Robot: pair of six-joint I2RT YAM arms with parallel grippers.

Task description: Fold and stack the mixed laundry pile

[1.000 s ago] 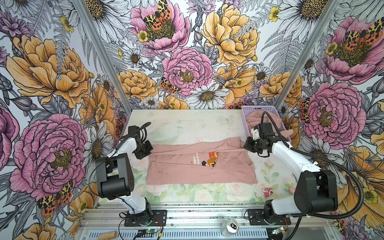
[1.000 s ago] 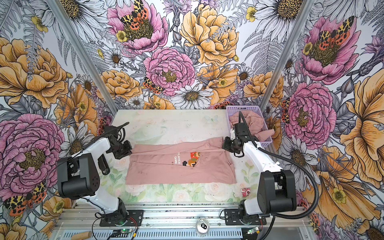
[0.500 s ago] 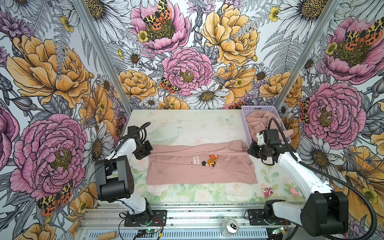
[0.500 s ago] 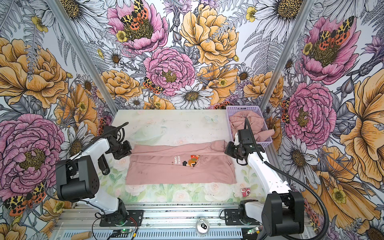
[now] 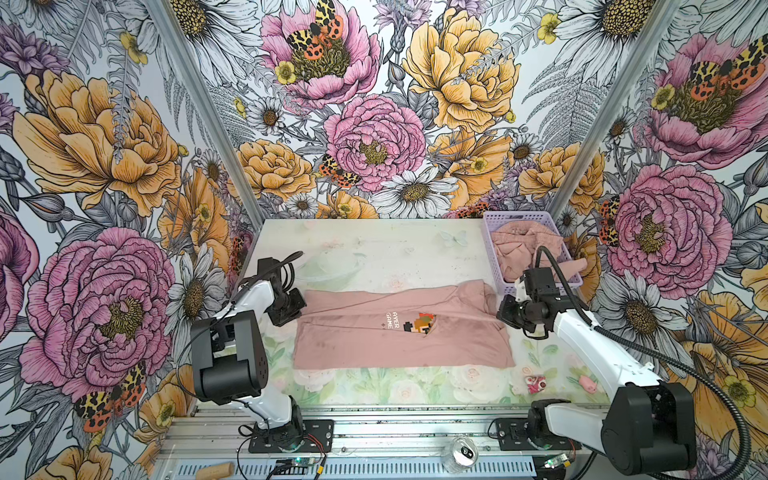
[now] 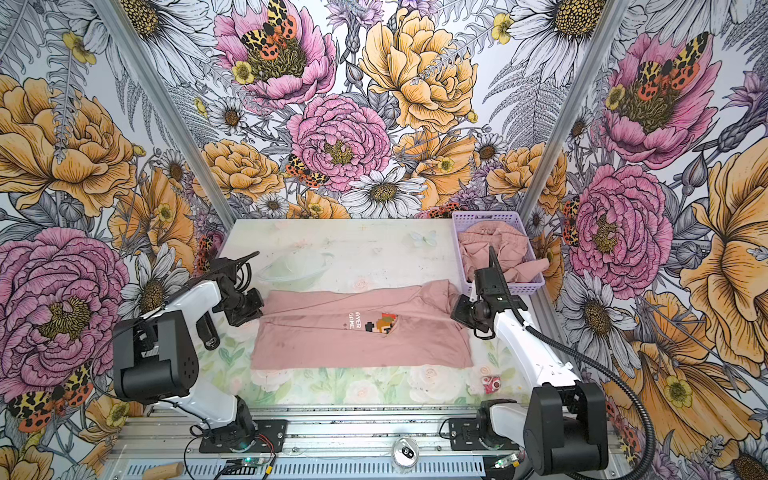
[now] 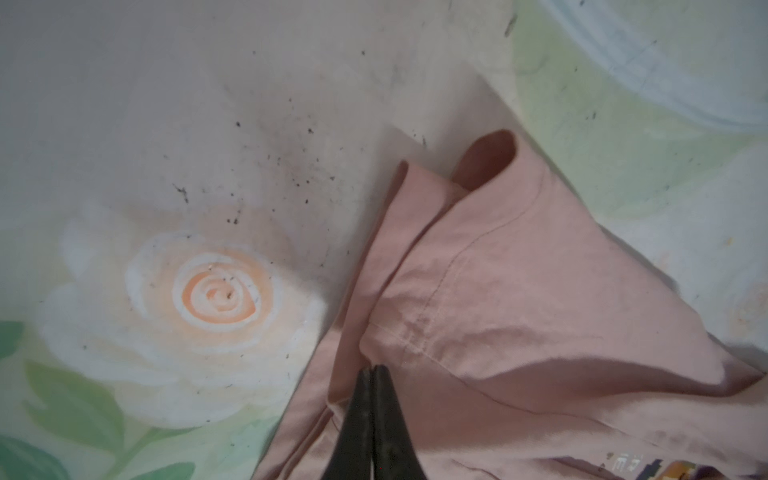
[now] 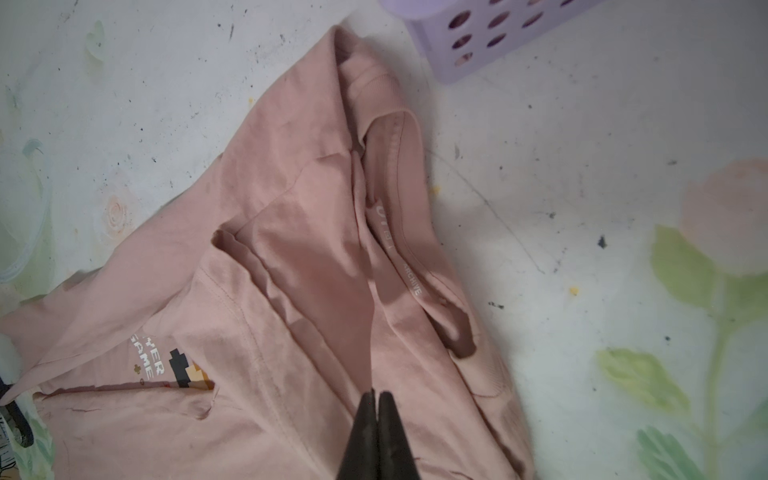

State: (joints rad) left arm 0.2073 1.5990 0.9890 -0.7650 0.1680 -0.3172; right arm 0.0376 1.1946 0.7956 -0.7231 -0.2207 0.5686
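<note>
A dusty-pink T-shirt (image 5: 399, 336) lay spread sideways across the middle of the flower-painted tabletop (image 5: 374, 245), its far edge turned over toward the front so the pixel-art print (image 5: 419, 326) and white lettering were half covered. That lengthwise fold looked like the step in hand.

The 2 arms stood at opposite ends of the shirt. The left pincer (image 5: 297, 309) was clenched at the hem end. From the left wrist camera its dark tips (image 7: 371, 374) met on a pinch of cloth, with a folded corner (image 7: 490, 174) beyond them. The right pincer (image 5: 505, 318) was clenched at the neck end, and from its wrist camera the tips (image 8: 376, 395) sat where the creases ran together, near the ribbed collar (image 8: 399, 166). Gripping both ends at once would keep the fold line straight and the cloth taut between them.

The rest of the pile, more crumpled pink garments (image 5: 523, 245), waited in the lavender basket (image 5: 515, 216) at the far right corner, just behind the right arm. I saw no folded stack, so the job seemed early on.
</note>
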